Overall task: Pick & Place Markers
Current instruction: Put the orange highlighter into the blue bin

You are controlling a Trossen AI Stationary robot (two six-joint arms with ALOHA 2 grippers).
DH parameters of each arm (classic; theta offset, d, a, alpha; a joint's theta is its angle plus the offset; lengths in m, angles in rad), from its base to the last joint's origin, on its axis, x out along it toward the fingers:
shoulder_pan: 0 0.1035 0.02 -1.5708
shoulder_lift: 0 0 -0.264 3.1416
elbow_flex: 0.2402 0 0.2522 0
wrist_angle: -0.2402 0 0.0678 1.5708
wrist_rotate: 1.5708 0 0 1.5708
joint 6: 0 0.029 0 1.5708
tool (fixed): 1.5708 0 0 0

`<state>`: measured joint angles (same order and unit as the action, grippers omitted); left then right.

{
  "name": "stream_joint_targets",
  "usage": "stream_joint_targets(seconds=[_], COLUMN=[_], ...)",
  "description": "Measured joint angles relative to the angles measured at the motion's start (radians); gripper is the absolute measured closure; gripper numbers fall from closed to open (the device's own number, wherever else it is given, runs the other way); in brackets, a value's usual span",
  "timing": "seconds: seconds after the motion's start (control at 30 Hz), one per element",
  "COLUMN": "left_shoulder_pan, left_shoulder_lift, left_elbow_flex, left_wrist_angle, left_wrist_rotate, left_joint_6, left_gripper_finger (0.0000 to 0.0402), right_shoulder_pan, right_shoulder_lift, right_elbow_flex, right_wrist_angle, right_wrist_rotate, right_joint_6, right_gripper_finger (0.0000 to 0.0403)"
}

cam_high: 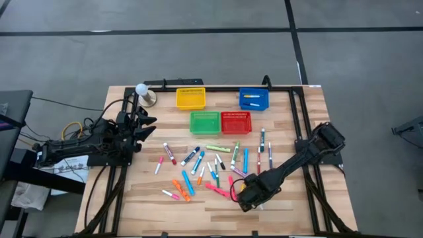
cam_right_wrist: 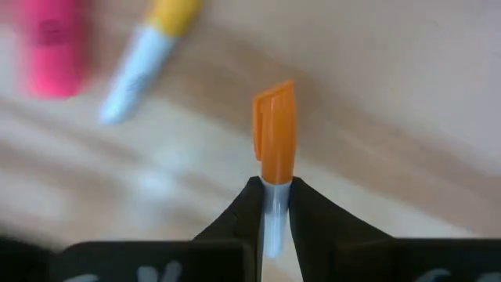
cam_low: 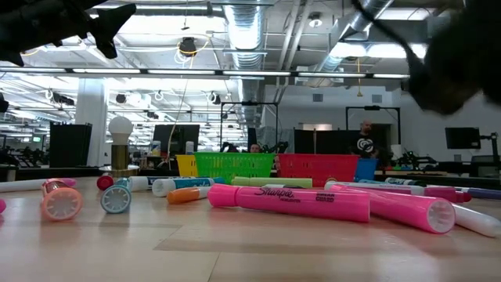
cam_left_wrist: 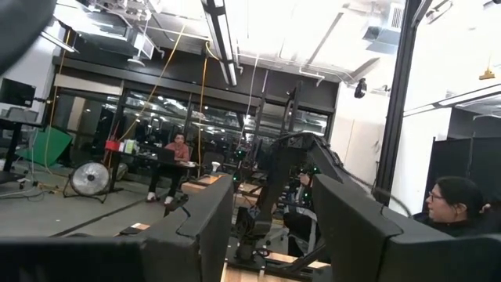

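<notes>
Wooden table [cam_high: 291, 198] is carrying scattered markers [cam_high: 198, 165]; right pincer [cam_right_wrist: 274, 205] is clamping an orange-capped, white-barrelled marker [cam_right_wrist: 274, 133]; left pincer [cam_high: 147, 125] is spreading apart.

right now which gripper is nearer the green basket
Left. The left gripper hovers some way left of the green basket; the right gripper is farther off, holding an orange-capped marker.

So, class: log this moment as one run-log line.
right pincer: shut on orange-capped white plastic marker | left pincer: idle, table's left edge

Bright ceiling glare, blurred wrist close-up
</notes>
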<state>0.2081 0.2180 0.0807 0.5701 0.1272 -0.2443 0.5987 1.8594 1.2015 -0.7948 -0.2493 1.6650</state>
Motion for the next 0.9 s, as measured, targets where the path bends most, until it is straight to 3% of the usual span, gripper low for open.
stream_joint_targets(seconds=[0.37, 0.63, 0.9], left_shoulder_pan=[0.000, 0.000, 0.000], left_shoulder_lift=[0.000, 0.000, 0.000], left_elbow_flex=[0.000, 0.000, 0.000], left_wrist_angle=[0.000, 0.000, 0.000], left_wrist_rotate=[0.000, 0.000, 0.000], left_joint_6=[0.000, 0.000, 0.000], left_gripper_finger=[0.0225, 0.0225, 0.0225], right_shoulder_pan=[0.011, -0.028, -0.217], right_shoulder_lift=[-0.322, -0.558, -0.716], right_elbow_flex=[0.001, 0.002, 0.002], right_wrist_angle=[-0.103, -0.271, -0.392], right_wrist_rotate=[0.030, 0.303, 0.498], right_joint_6=[0.083, 0.086, -0.152], right_gripper_finger=[0.0369, 0.0379, 0.0365])
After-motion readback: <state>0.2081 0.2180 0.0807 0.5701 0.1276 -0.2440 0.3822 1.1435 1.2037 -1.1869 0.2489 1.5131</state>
